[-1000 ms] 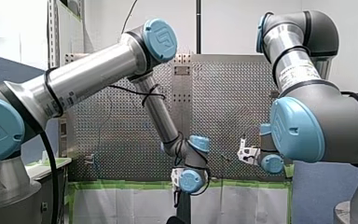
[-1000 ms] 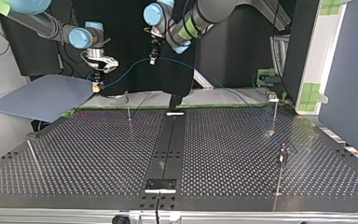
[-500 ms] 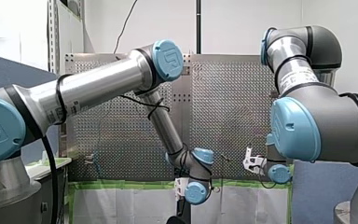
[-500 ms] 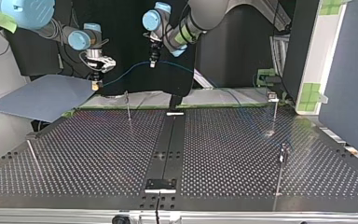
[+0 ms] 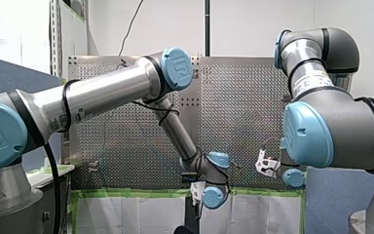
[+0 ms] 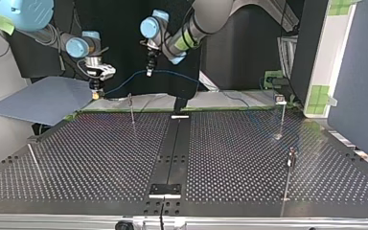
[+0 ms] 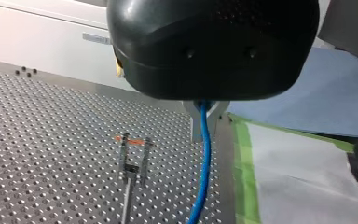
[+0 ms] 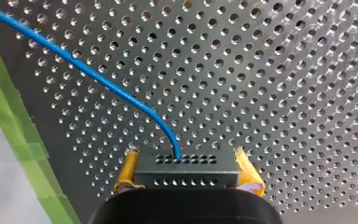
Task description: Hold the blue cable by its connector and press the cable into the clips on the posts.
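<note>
The blue cable (image 6: 124,82) hangs between my two grippers above the table's far edge in the top view. My right gripper (image 8: 186,161) is shut on the cable's black connector (image 8: 186,176), with a yellow pad (image 8: 127,170) on each side of it. From the connector the cable (image 8: 98,79) runs off over the perforated plate. My left gripper (image 7: 205,127) is shut on the cable (image 7: 202,186) further along, and the cable hangs down from its metal fingers. Ahead of it stands a post with a clip (image 7: 133,161). In the top view my right gripper (image 6: 95,91) is left of my left gripper (image 6: 149,72).
Thin posts stand on the perforated table (image 6: 100,158): one at the far left (image 6: 131,109), two at the right (image 6: 282,115) (image 6: 290,165), one at the near left (image 6: 33,160). A blue sheet (image 6: 43,100) lies beyond the far left corner. Green tape (image 7: 244,163) edges the table.
Both grippers have moved towards the top view's left with the cable between them, and my left gripper has also come down a little. Both grips are unchanged.
</note>
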You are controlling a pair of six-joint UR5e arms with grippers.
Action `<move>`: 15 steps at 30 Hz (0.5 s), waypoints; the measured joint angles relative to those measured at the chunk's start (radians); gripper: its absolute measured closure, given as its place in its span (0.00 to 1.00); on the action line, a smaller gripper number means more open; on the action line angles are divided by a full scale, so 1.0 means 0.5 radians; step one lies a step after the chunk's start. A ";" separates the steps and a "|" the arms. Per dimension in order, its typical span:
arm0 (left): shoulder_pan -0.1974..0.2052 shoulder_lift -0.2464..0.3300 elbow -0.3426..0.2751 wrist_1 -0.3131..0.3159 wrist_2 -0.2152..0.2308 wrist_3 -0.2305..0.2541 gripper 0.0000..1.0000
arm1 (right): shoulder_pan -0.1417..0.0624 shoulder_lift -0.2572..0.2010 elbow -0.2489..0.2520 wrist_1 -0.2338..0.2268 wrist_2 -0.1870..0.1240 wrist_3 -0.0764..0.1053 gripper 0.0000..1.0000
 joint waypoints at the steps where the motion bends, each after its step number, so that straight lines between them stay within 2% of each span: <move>1: -0.001 -0.001 0.018 -0.004 -0.001 -0.001 1.00 | -0.003 0.000 -0.004 0.000 -0.009 0.004 1.00; 11: 0.004 -0.075 0.192 -0.074 -0.055 -0.002 1.00 | -0.016 0.000 -0.013 0.008 -0.058 0.024 1.00; 15: 0.016 -0.146 0.267 -0.146 -0.088 -0.011 1.00 | -0.034 0.000 -0.025 0.008 -0.097 0.060 1.00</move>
